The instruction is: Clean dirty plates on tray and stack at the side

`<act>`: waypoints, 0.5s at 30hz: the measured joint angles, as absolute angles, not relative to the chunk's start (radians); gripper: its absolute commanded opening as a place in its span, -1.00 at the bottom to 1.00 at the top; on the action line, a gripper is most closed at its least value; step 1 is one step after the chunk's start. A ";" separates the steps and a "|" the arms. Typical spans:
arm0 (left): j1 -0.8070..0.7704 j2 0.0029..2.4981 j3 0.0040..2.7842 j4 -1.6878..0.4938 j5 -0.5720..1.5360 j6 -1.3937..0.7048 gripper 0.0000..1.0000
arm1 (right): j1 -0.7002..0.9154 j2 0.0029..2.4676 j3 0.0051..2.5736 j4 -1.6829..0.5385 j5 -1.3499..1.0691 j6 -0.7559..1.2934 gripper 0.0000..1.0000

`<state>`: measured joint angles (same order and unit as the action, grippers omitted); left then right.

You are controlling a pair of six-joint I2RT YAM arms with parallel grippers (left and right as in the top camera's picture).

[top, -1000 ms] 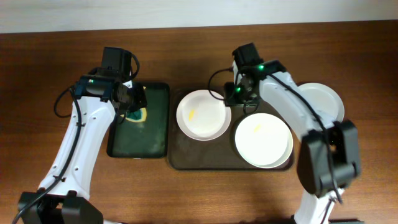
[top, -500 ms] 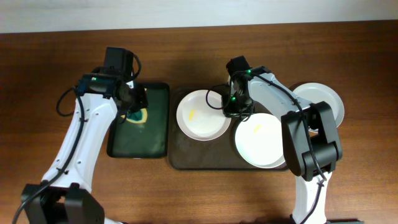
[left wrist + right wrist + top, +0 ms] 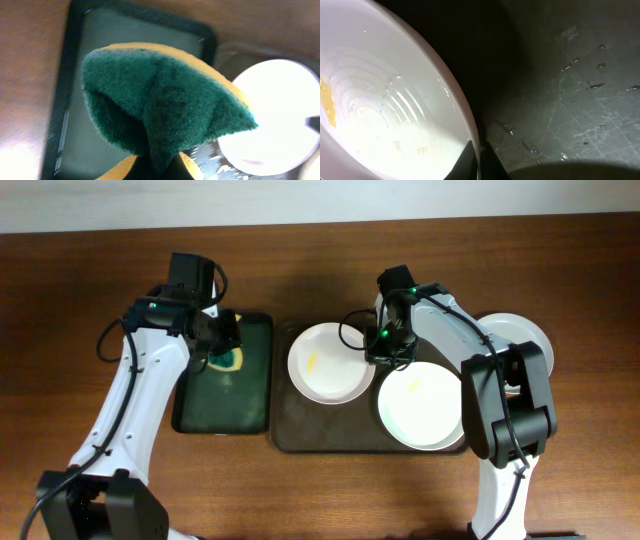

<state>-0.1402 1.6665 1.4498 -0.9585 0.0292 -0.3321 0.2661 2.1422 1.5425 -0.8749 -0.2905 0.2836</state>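
White, round, smooth: three shallow plates. The left plate (image 3: pixel 322 365), smeared yellow, and the middle plate (image 3: pixel 424 408) lie on the big brown tray (image 3: pixel 300 428) with rounded corners. The right gripper (image 3: pixel 387 352) pinches the left plate's rim. The third plate (image 3: pixel 522 340) sits beside the tray on the wooden table (image 3: pixel 80 270). The left gripper (image 3: pixel 220 340) squeezes one fuzzy green sponge (image 3: pixel 160 105).
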 measured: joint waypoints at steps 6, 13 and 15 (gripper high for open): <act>-0.196 1.757 1.525 -1.000 0.104 -0.325 -1.00 | 0.266 2.143 1.542 -0.875 -0.292 0.284 -0.92; -0.316 2.072 2.027 -1.290 0.121 -0.279 -1.00 | 0.266 2.143 1.541 -0.875 -0.298 0.284 -0.92; -0.351 2.119 2.035 -1.283 0.122 -0.276 -1.00 | 0.266 2.143 1.541 -0.875 -0.298 0.284 -0.92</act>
<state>-0.3508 2.1193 2.0350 -1.2831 0.1219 -0.2760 0.2661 2.1426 1.5410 -0.8749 -0.2977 0.2844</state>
